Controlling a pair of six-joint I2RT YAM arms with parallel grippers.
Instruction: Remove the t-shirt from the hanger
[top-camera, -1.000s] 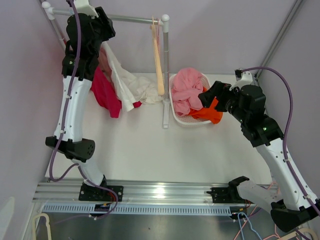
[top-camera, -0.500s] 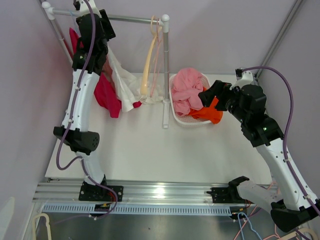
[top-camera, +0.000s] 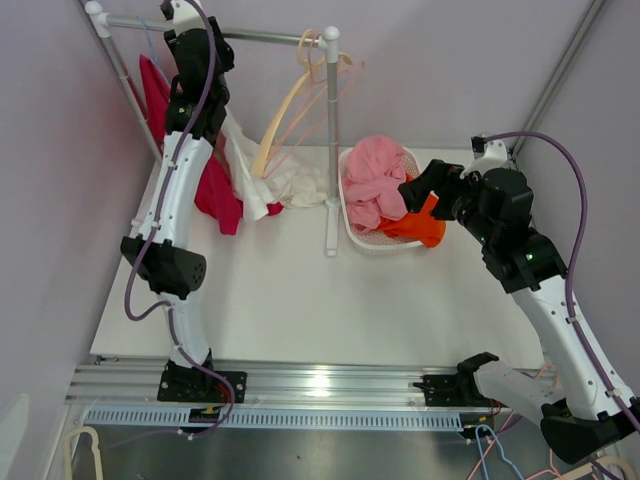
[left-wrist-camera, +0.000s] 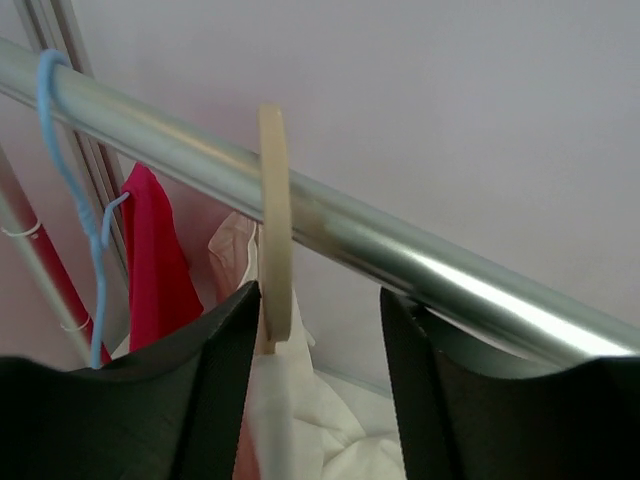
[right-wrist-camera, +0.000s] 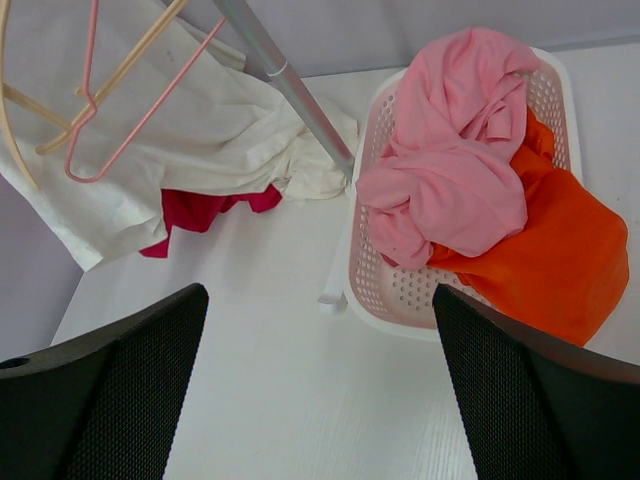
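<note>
A white t-shirt (top-camera: 262, 165) hangs below the rail (top-camera: 260, 38) and bunches on the table. In the left wrist view its cream hanger hook (left-wrist-camera: 274, 210) loops over the rail (left-wrist-camera: 400, 255), with the t-shirt (left-wrist-camera: 300, 420) beneath. My left gripper (top-camera: 190, 25) is up at the rail, open (left-wrist-camera: 320, 340); the hook sits between the jaws, close to the left finger (left-wrist-camera: 215, 380). My right gripper (top-camera: 408, 192) is open and empty (right-wrist-camera: 320, 400) above the table beside the basket.
A red shirt (left-wrist-camera: 155, 260) hangs on a blue hanger (left-wrist-camera: 70, 180) left of the hook. Empty cream (top-camera: 282, 112) and pink (top-camera: 335, 85) hangers swing by the rack post (top-camera: 330, 150). A white basket (right-wrist-camera: 390, 290) holds pink (right-wrist-camera: 450, 170) and orange (right-wrist-camera: 545, 245) clothes.
My left arm has moved right along the rail and closer to it. The empty hangers at the rail's right end have swung out to the left. The right arm has not moved.
</note>
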